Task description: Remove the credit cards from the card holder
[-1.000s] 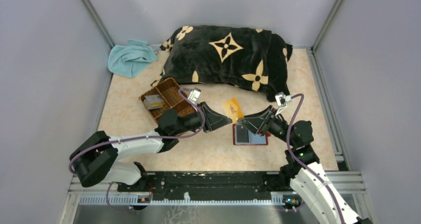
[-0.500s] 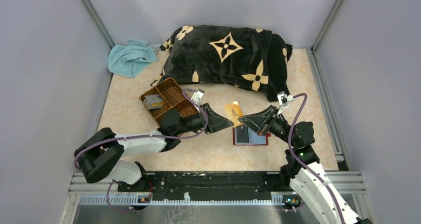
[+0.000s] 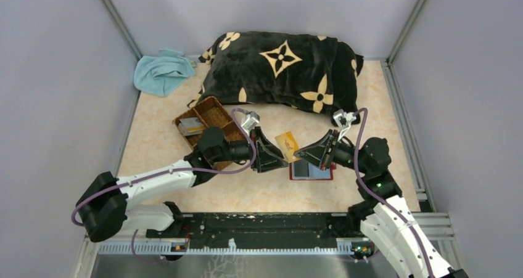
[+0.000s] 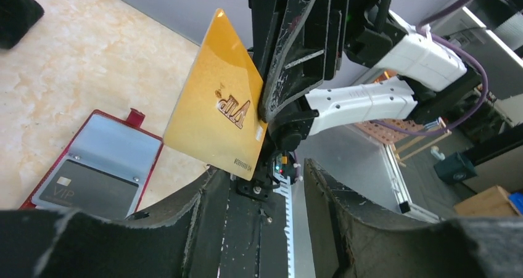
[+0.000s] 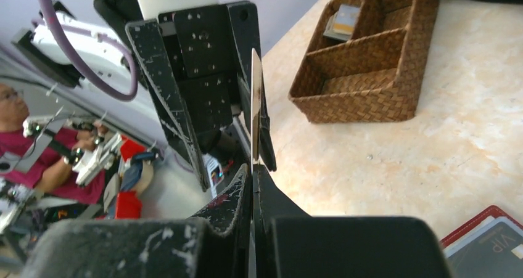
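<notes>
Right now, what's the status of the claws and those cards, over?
Right gripper shut on gold card, lifted clear. Left gripper open, facing it. Dark card in open card holder. Nothing blocking.

A black cushion (image 3: 284, 74) with beige flowers lies at the far table (image 3: 382, 99) edge, a teal cloth (image 3: 161, 72) left of it, a wicker basket (image 3: 213, 113) nearer.
</notes>
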Controlling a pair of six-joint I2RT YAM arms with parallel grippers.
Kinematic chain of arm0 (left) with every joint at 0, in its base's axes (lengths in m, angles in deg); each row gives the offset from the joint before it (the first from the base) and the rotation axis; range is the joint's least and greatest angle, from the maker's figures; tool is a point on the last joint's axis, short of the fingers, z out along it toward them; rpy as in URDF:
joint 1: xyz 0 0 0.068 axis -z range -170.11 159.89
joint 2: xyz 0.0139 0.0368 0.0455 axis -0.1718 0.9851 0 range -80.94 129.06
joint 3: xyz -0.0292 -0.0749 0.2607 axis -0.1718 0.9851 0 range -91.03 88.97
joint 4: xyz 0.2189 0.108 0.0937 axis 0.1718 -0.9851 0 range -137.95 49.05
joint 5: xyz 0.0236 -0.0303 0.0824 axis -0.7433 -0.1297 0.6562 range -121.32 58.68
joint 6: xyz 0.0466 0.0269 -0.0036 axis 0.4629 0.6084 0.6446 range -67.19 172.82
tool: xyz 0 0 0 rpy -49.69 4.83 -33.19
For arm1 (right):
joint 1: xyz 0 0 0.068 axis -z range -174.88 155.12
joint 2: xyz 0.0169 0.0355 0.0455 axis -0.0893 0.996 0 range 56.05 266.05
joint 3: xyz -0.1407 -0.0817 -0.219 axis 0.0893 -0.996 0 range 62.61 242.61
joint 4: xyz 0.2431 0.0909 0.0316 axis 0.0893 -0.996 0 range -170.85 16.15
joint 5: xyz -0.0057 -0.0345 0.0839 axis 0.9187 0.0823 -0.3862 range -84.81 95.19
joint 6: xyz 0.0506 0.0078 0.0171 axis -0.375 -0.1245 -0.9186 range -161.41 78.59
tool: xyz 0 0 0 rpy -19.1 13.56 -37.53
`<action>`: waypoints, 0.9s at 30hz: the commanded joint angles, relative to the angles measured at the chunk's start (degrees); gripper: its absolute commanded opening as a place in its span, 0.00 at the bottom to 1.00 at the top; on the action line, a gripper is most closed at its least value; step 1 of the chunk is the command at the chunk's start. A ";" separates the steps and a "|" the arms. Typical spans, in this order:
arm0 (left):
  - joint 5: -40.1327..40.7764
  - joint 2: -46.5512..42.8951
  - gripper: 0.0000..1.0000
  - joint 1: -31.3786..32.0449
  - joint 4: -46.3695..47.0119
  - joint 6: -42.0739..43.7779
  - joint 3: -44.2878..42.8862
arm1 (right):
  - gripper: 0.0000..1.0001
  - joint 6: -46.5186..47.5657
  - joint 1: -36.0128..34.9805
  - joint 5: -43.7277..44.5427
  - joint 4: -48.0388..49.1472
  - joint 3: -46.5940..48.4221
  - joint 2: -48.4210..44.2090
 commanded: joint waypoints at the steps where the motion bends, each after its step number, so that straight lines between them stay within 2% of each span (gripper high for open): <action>1: -3.35 -3.63 0.56 -1.10 -8.94 8.32 -3.84 | 0.00 8.26 -0.31 -10.57 -9.88 4.47 0.70; 6: -5.49 -5.34 0.62 -2.75 -9.80 8.48 -3.12 | 0.00 14.05 -0.31 -13.49 -17.98 7.26 1.23; 13: -10.25 -3.39 0.61 -3.10 -9.72 8.22 -4.33 | 0.00 14.10 -0.31 -15.22 -17.90 7.30 1.19; 15: -11.21 -2.93 0.55 -3.10 -9.55 8.02 -4.43 | 0.00 14.19 -0.31 -15.21 -17.88 7.27 1.15; 18: -12.44 -2.48 0.39 -3.08 -9.52 7.73 -4.35 | 0.00 14.13 -0.31 -15.18 -17.75 7.19 1.19; 19: -12.91 -2.41 0.33 -3.06 -9.48 7.74 -4.28 | 0.00 14.08 -0.31 -15.17 -17.76 7.17 1.16; 22: -13.90 -2.34 0.01 -3.05 -9.53 7.81 -3.86 | 0.00 14.00 -0.31 -15.22 -17.57 7.02 1.27; 24: -13.65 -2.72 0.00 -3.10 -9.52 7.91 -3.48 | 0.00 14.07 -0.32 -14.53 -17.59 7.13 1.14; 25: -12.94 -3.04 0.00 -3.13 -9.72 8.14 -3.35 | 0.08 14.15 -0.31 -13.35 -17.71 7.14 0.95; 27: -7.44 -4.36 0.00 -3.06 -12.30 9.13 -3.64 | 0.32 14.22 -0.36 -8.84 -18.58 7.43 0.08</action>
